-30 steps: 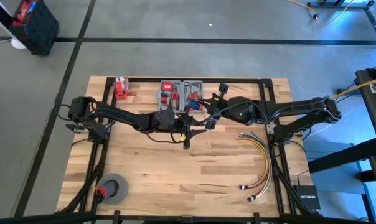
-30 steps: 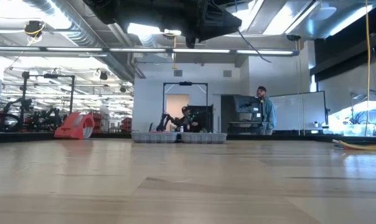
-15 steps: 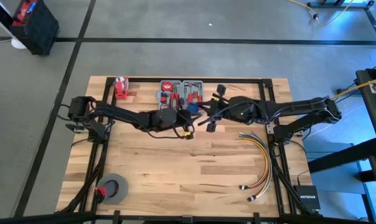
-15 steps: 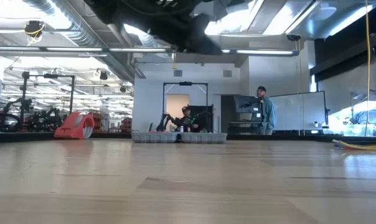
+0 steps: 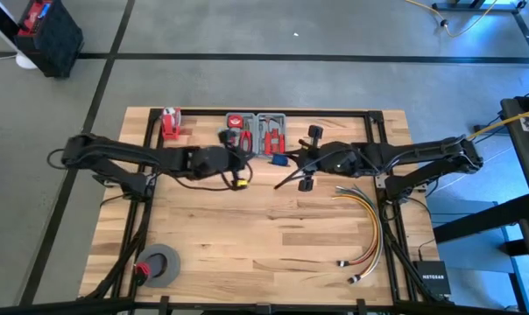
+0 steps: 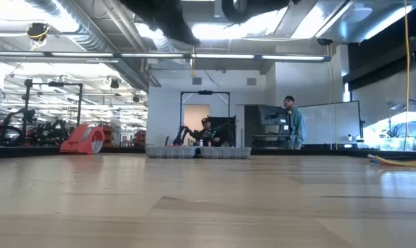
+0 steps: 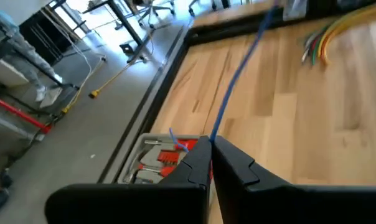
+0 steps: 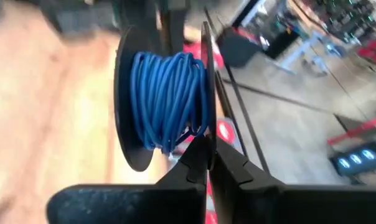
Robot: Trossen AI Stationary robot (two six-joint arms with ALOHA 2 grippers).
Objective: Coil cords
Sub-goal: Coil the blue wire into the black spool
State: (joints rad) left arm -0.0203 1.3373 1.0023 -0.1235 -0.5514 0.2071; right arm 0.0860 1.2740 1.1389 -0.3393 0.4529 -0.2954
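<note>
A thin blue cord [image 7: 238, 74] runs from my left gripper [image 7: 211, 146] toward a black spool [image 8: 129, 102] wound with blue cord [image 8: 169, 99]. My right gripper [image 8: 211, 149] is shut on the spool. In the high view my left gripper [image 5: 238, 179] is over the table's middle, just near of the tool tray. My right gripper [image 5: 292, 171] is to its right, with the blue winding [image 5: 279, 160] beside it. Both are above the table. My left gripper pinches the blue cord [image 7: 214, 127] between its two fingertips. The cord leaves the fingers in a straight, taut line, clear of the table. My right gripper pinches the rim of one spool flange [image 8: 204, 134] between its two fingers. The spool is lifted clear of the table, with the winding beside the fingers.
A grey tray of red tools [image 5: 257, 131] sits at the far middle, a red item [image 5: 170, 122] at the far left. A grey tape roll [image 5: 159, 264] lies near left. Yellow, orange and red cables [image 5: 365, 227] lie at the right. A person [image 6: 294, 120] stands in the room.
My left gripper has gone toward the table's left edge and a little toward the far edge, closing on the cord. My right gripper has shifted slightly toward the near edge and turned with the spool.
</note>
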